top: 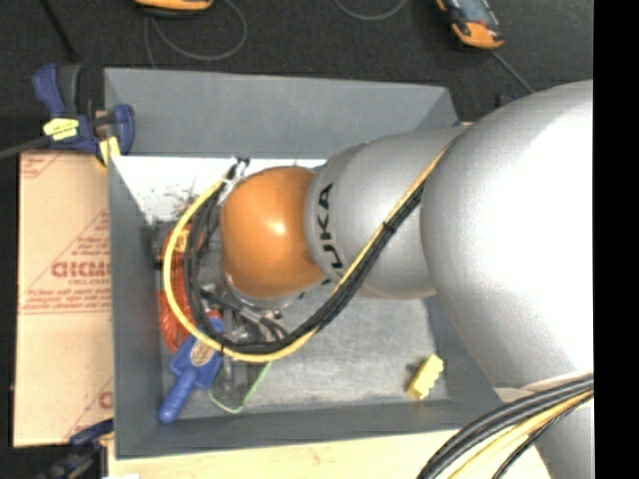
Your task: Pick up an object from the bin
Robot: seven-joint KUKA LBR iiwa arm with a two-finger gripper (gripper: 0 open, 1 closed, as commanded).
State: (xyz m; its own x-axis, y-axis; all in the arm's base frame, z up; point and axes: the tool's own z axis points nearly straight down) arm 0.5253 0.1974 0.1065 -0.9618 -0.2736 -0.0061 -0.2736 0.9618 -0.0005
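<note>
Though the arm (399, 218) dips low into the bin (280, 118) at left, its gripper (238, 332) hides whether it grips.

One camera looks steeply down on the grey bin (280, 118) from close above, tilted slightly sideways; the arm (499, 198) enters from the right.

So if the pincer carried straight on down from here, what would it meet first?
Probably the blue handle-shaped thing or the greenish clear piece beside it, in the bin at its lower left corner; the pincer hangs over that heap. Depth is unclear, so which comes first I cannot tell.
</note>
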